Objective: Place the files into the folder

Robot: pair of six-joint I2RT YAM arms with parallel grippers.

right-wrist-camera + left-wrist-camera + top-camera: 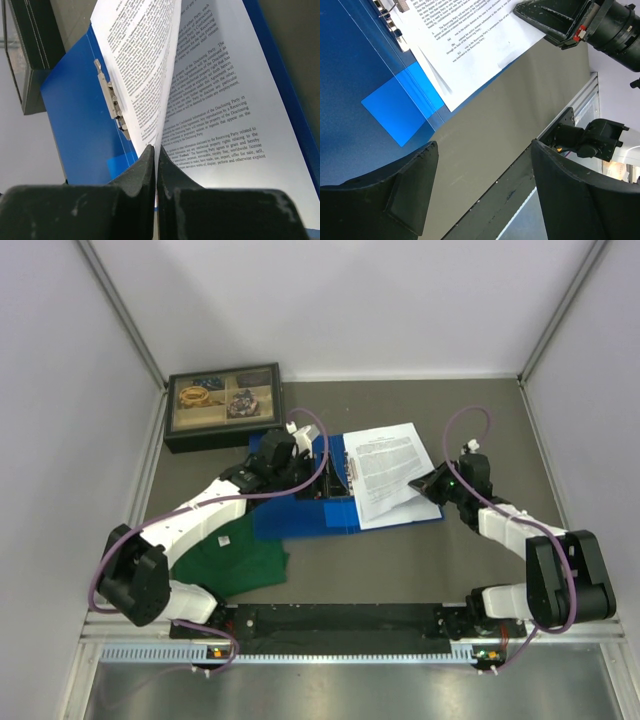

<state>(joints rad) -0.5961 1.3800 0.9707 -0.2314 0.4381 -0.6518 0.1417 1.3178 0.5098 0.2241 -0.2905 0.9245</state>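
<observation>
The blue folder point(300, 515) lies open on the table, its metal clip point(112, 102) along the spine. The files point(392, 470), white sheets of black print, lie on its right half. My right gripper point(432, 480) is shut on the near right edge of one sheet and lifts it, so that it curls above the sheets below point(225, 125); the pinch shows in the right wrist view point(156, 155). My left gripper point(318, 472) is open and empty over the folder's middle, its fingers point(400, 195) wide apart above the folder's left cover point(355, 90) and the bare table.
A black compartment box point(222, 405) with small items stands at the back left. A green folded shirt point(235, 560) lies under the folder's near left corner. A black rail point(340, 618) runs along the near table edge. Grey walls enclose the table.
</observation>
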